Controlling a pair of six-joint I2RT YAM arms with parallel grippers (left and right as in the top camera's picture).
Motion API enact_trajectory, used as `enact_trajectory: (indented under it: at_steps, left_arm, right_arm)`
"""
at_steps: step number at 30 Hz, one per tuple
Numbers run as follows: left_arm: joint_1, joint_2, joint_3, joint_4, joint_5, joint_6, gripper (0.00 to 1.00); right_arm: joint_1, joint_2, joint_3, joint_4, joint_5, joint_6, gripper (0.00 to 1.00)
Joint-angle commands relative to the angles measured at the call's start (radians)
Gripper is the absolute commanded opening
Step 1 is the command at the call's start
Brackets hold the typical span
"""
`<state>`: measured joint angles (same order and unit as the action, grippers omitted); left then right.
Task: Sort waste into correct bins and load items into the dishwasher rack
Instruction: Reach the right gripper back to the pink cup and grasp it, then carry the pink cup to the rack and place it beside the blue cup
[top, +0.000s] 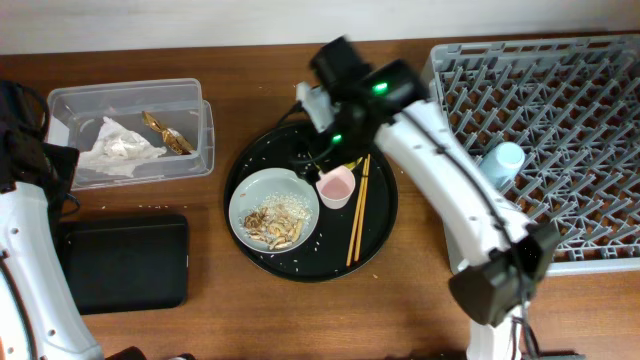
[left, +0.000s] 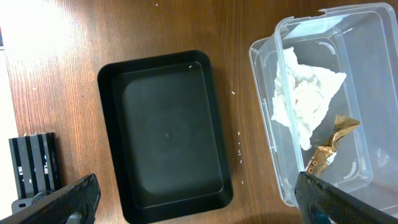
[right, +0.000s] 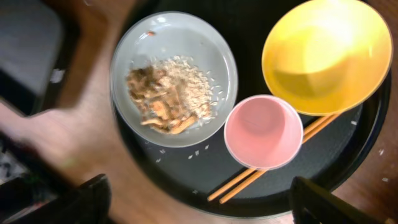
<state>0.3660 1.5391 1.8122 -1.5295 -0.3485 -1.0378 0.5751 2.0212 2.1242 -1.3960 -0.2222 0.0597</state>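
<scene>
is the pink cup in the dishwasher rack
No, the pink cup stands on the round black tray beside the plate, not in the grey rack.

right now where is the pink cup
In the overhead view the pink cup stands on the round black tray, between the grey-green plate on its left and the chopsticks on its right.

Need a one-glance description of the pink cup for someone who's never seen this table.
Find the big round black tray in the middle of the table. On it, between the grey-green plate of food scraps and the wooden chopsticks, stands the pink cup, upright and empty. It is the only pink item; the other cup is light blue and sits in the grey rack.
</scene>
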Motion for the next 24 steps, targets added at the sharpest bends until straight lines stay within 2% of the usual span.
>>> enact_trajectory:
  at_steps: [1, 3, 7, 9, 13, 14, 15, 17, 18, 20, 22, 24]
  left_arm:
    - [0.003, -0.007, 0.003, -0.002, -0.007, -0.009, 0.99]
    - [0.003, -0.007, 0.003, -0.002, -0.006, -0.009, 0.99]
    - [0.003, -0.007, 0.003, -0.002, -0.006, -0.009, 0.99]
    - [0.003, -0.007, 0.003, -0.002, -0.006, -0.009, 1.00]
    - [0.003, -0.007, 0.003, -0.002, -0.006, -0.009, 0.99]
    - [0.003, -0.007, 0.002, -0.002, -0.006, -0.009, 0.99]
    - [0.003, -0.007, 0.003, -0.002, -0.006, -0.009, 0.99]
    - [0.003, -0.007, 0.002, -0.002, -0.006, -0.009, 0.99]
    - [0.003, -0.007, 0.002, -0.002, -0.006, -0.009, 0.99]
    - [0.003, -0.007, 0.002, -0.002, -0.006, -0.009, 0.99]
    - [0.003, -0.007, 0.002, -0.002, -0.006, -0.009, 0.99]
    - [0.003, -0.007, 0.002, -0.002, -0.006, -0.009, 0.99]
  right_arm:
    - [0.074, 0.126, 0.006, 0.024, 0.157, 0.150, 0.67]
    - [0.093, 0.200, 0.006, 0.016, 0.235, 0.262, 0.51]
    - [0.093, 0.267, 0.003, 0.017, 0.234, 0.272, 0.48]
    - [0.093, 0.274, -0.013, 0.018, 0.234, 0.272, 0.40]
    - [0.093, 0.274, -0.093, 0.062, 0.235, 0.272, 0.40]
    - [0.093, 0.274, -0.103, 0.066, 0.235, 0.271, 0.35]
    - [0.092, 0.274, -0.103, 0.066, 0.235, 0.272, 0.25]
    - [0.092, 0.274, -0.076, 0.043, 0.234, 0.271, 0.16]
    - [0.091, 0.273, -0.032, 0.003, 0.234, 0.271, 0.06]
    - [0.089, 0.264, 0.154, -0.158, 0.235, 0.269, 0.04]
    - [0.059, 0.248, 0.376, -0.299, 0.234, 0.198, 0.04]
    - [-0.041, 0.170, 0.509, -0.303, 0.177, 0.138, 0.04]
